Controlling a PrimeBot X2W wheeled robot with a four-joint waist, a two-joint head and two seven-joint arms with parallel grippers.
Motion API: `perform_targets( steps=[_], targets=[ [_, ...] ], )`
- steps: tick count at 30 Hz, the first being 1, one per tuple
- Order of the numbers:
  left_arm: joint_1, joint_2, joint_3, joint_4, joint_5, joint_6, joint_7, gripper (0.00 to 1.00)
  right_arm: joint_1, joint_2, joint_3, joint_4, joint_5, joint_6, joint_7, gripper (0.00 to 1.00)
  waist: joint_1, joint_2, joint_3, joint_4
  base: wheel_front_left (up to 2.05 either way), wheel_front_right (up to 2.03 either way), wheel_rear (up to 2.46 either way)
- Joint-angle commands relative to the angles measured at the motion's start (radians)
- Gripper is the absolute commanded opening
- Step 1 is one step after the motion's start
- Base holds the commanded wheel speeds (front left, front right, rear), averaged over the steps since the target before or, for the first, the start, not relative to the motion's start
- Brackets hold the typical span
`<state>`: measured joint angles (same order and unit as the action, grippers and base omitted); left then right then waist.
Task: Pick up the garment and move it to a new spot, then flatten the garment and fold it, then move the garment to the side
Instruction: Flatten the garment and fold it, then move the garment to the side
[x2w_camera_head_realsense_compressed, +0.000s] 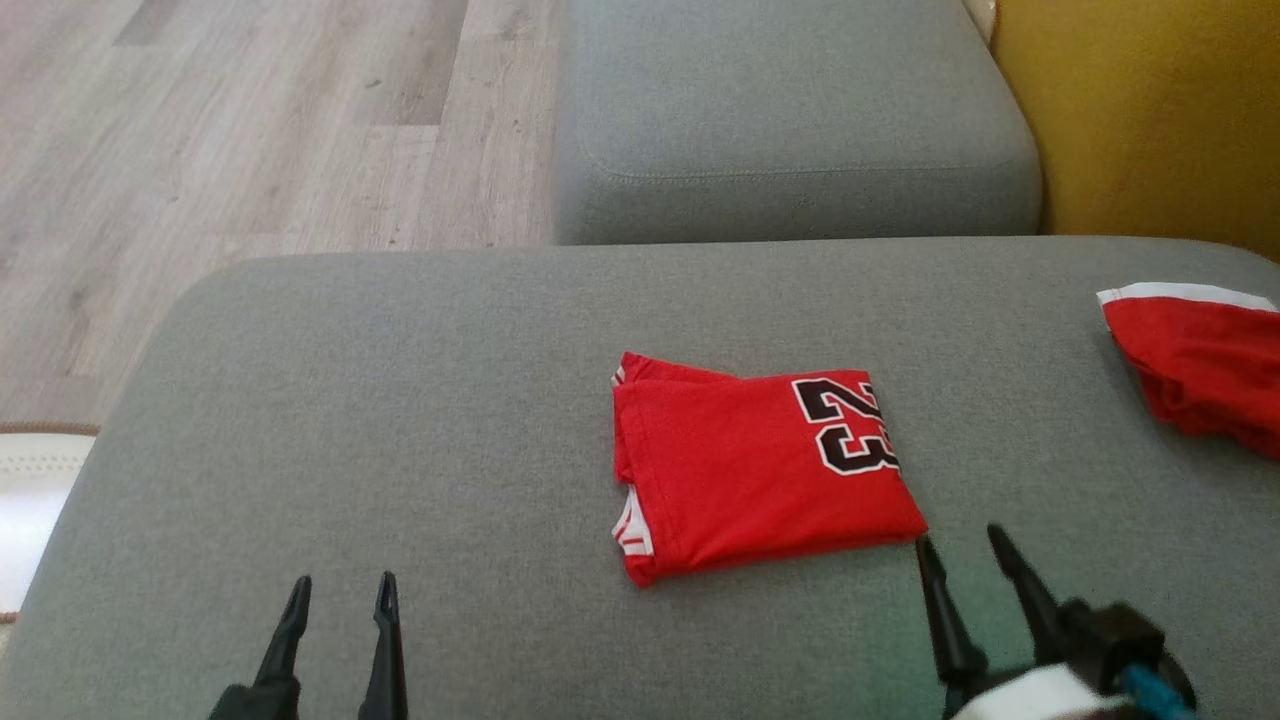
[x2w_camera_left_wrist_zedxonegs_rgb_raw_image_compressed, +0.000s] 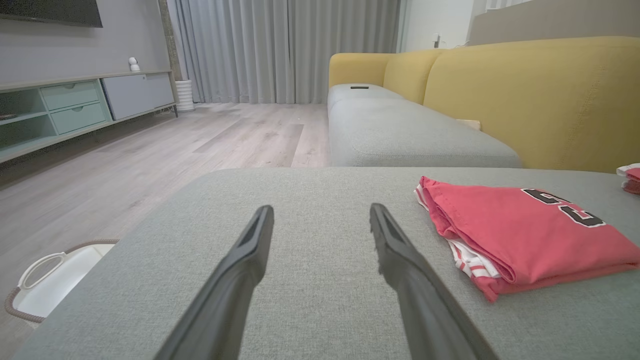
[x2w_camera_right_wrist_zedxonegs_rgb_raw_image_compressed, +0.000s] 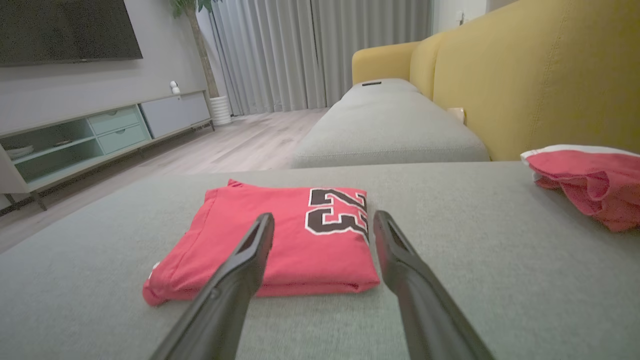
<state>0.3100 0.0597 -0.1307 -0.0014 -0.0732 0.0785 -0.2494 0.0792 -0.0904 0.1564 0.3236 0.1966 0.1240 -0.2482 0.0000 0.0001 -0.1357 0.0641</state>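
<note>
Garment (x2w_camera_head_realsense_compressed: 760, 465) lies folded at the centre of the sofa cushion (x2w_camera_head_realsense_compressed: 400, 400), long axis parallel to the near edge. Right end effector (x2w_camera_head_realsense_compressed: 958, 535), spread and empty, sits just beside its near right corner. Left end effector (x2w_camera_head_realsense_compressed: 344, 578), also spread, is farther away.

A: What kind of place is this?
B: A living room in a home. There's a sofa (x2w_camera_left_wrist_zedxonegs_rgb_raw_image_compressed: 525, 100) with a yellow back and grey seats, and a television (x2w_camera_right_wrist_zedxonegs_rgb_raw_image_compressed: 65, 30) on the wall above a low cabinet (x2w_camera_right_wrist_zedxonegs_rgb_raw_image_compressed: 100, 130).
A: Anything else?
B: Long grey curtains (x2w_camera_right_wrist_zedxonegs_rgb_raw_image_compressed: 300, 50) and a wooden floor (x2w_camera_head_realsense_compressed: 250, 130).
</note>
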Motion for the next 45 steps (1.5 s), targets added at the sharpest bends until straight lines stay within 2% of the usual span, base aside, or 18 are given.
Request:
perform_targets(
  steps=[1, 9, 45],
  targets=[
    [-0.028, -0.007, 0.037, -0.036, 0.016, -0.002, -0.012, 1.00, -0.002, 0.006, 0.012, -0.050, -0.019, 0.007, -0.013, 1.00, 0.0000, -0.0001, -0.004, -0.003, 0.00, 0.00, 0.00],
    [-0.023, -0.008, 0.038, -0.031, 0.031, -0.008, -0.012, 1.00, 0.056, 0.029, -0.001, -0.073, -0.043, 0.007, -0.013, 1.00, 0.0000, -0.0001, -0.015, -0.008, 0.00, 0.00, 0.00],
    [-0.033, -0.009, 0.011, -0.017, 0.060, -0.022, -0.012, 1.00, 0.061, 0.038, -0.005, -0.077, -0.063, 0.007, -0.014, 1.00, 0.0000, -0.0001, 0.020, 0.023, 0.00, 0.00, 0.00]
  ],
)
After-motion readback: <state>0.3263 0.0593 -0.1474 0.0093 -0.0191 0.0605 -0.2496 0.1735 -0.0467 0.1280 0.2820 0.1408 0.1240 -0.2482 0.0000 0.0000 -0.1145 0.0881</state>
